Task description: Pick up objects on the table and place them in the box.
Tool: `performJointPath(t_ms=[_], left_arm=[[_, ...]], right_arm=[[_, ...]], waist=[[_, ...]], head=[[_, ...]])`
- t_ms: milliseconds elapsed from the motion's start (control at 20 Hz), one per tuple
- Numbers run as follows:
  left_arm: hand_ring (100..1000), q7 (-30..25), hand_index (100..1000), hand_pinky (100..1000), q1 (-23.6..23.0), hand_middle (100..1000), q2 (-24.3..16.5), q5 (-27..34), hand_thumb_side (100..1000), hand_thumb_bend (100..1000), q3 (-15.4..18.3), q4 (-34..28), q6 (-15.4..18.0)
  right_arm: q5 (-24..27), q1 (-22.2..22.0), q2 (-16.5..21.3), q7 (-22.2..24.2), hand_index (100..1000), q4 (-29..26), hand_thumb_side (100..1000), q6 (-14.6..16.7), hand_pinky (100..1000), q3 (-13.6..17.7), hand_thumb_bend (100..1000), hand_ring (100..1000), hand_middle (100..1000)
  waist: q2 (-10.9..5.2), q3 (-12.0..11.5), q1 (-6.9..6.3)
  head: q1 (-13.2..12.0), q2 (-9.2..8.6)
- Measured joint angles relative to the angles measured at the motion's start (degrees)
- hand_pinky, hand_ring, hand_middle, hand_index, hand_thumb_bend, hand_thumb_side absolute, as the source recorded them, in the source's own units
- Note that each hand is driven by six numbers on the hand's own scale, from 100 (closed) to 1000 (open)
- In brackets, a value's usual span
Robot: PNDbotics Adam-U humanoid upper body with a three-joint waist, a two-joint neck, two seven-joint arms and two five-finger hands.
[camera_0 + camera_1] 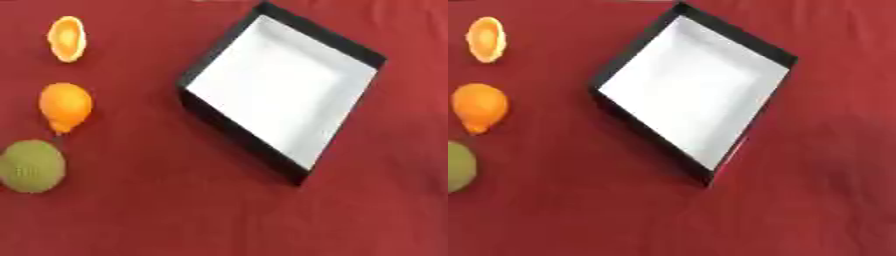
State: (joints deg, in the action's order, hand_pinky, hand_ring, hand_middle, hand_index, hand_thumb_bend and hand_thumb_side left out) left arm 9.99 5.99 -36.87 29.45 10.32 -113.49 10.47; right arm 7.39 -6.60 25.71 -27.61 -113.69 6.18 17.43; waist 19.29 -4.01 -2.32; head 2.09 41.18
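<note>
Left eye view: box (pixel 197 77), three fruits (pixel 65 105).

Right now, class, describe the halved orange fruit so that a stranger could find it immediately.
Start at the black box with a white inside on the red cloth; a column of three fruits lies to its left. The halved orange is farthest, above the whole orange fruit and round green fruit, alone showing cut flesh.

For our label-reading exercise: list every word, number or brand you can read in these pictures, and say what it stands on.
None can be read. The box, the orange half, the whole orange fruit, the green fruit and the red cloth show no print; no hand is in view.
</note>
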Motion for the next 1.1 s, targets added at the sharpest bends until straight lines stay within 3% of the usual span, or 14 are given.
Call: performJointPath(t_ms=[200, 500, 750, 900, 1100], left_arm=[[812, -0.1, 903, 830, -0.5, 730, -0.4, 0.5, 762, 100, -0.1, 0.0, 0.3], [813, -0.2, 902, 830, -1.1, 729, -0.7, 0.5, 763, 100, -0.1, 0.0, 1.0], [816, -0.8, 911, 831, -2.3, 731, -2.3, -0.9, 742, 100, -0.1, 0.0, 1.7], [819, -2.7, 926, 830, -4.3, 753, -5.5, -5.9, 646, 100, 0.1, -0.1, 2.6], [827, -7.5, 938, 833, -8.3, 791, -12.7, -19.8, 629, 152, 0.5, -0.2, 4.1]], right_arm=[[0.4, 0.0, 0.0, -0.4, 802, 0.0, 524, 0.2, 963, 0.6, 100, 1000, 704], [0.5, 0.0, 0.0, -0.6, 801, 0.0, 524, 0.4, 963, 0.9, 100, 1000, 702], [0.5, 0.0, 0.3, -0.6, 801, 0.0, 522, 0.6, 963, 1.0, 100, 1000, 701], [0.5, -0.1, 0.4, -0.6, 801, 0.0, 519, 0.8, 963, 1.1, 100, 1000, 700], [0.2, -0.6, 0.7, -0.7, 801, 0.0, 517, 0.9, 963, 1.1, 100, 1000, 699]], waist=[[0.0, 0.0, 0.01], [0.0, 0.0, 0.01], [0.0, 0.1, 0.01], [0.0, 0.2, 0.01], [0.0, 0.1, -0.01]], head=[[0.1, 0.42], [-2.3, 0.42], [-2.7, 0.36], [-2.6, 0.23], [-2.1, 0.08]])
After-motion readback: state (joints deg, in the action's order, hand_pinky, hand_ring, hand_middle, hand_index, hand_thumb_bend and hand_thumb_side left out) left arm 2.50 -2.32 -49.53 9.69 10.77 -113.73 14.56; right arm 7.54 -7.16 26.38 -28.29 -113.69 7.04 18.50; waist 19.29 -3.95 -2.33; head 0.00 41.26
